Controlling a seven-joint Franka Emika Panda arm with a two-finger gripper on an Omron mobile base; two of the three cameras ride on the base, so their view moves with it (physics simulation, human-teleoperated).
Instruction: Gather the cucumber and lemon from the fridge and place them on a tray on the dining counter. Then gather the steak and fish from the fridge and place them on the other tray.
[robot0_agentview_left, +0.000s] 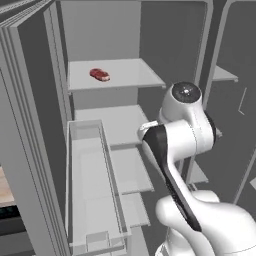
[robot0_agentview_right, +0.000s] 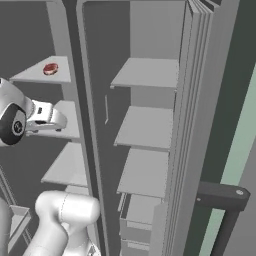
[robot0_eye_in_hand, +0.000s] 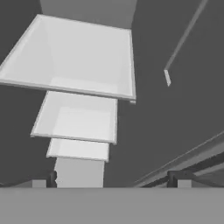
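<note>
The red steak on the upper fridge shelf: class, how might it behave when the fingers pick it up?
The steak looks small and flat, so probably light and unlikely to roll. Lying low on the shelf, it may be awkward to grip and might slide if pushed.

Top fridge shelf (robot0_agentview_left: 125, 75) carries one red steak (robot0_agentview_left: 99, 74) near its left side, with bare grey shelves (robot0_agentview_left: 112, 122) stepping down below.
</note>
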